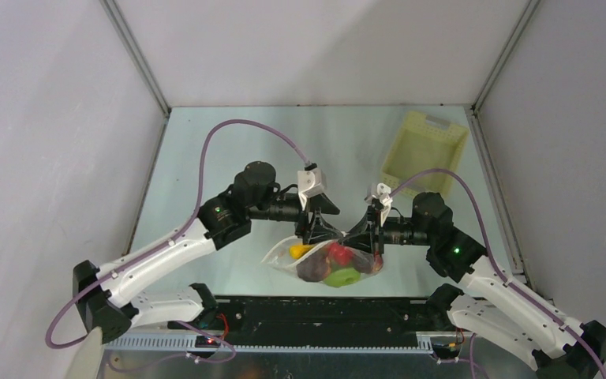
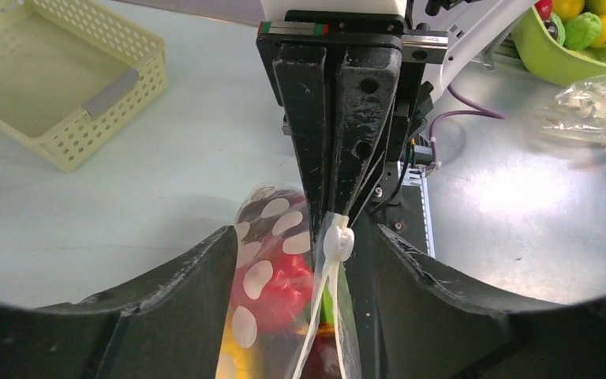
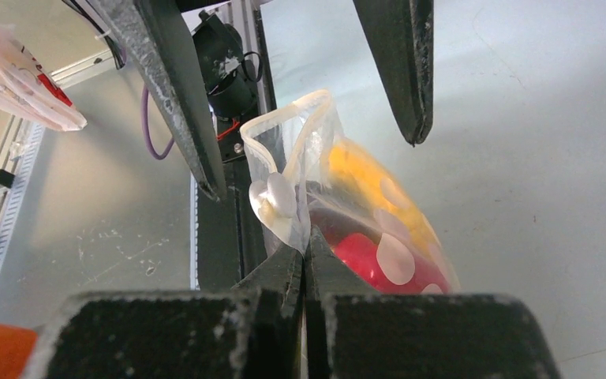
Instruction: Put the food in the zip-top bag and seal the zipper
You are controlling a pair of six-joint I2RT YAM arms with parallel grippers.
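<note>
The chief risk, as I judge it, is a half-made seal. The whitish press-seal strip (image 3: pixel 251 150) of the small clear crinkly plastic zip-top bag (image 3: pixel 379 213) bows open in a loop just beyond the right pincer (image 3: pixel 304 257), so a pinch landing off the strip would catch only film. The red, yellow, maroon and green toy fruits and vegetables (image 1: pixel 339 264), bulging directly below both pincers, could then spill or push the mouth apart. The right pincer is pressed fully together, nipping the bag's mouth edge beside a white tab (image 3: pixel 274 196). The left pincer (image 2: pixel 304 233) is spread wide, straddling the mouth from the opposite side and gripping nothing.
</note>
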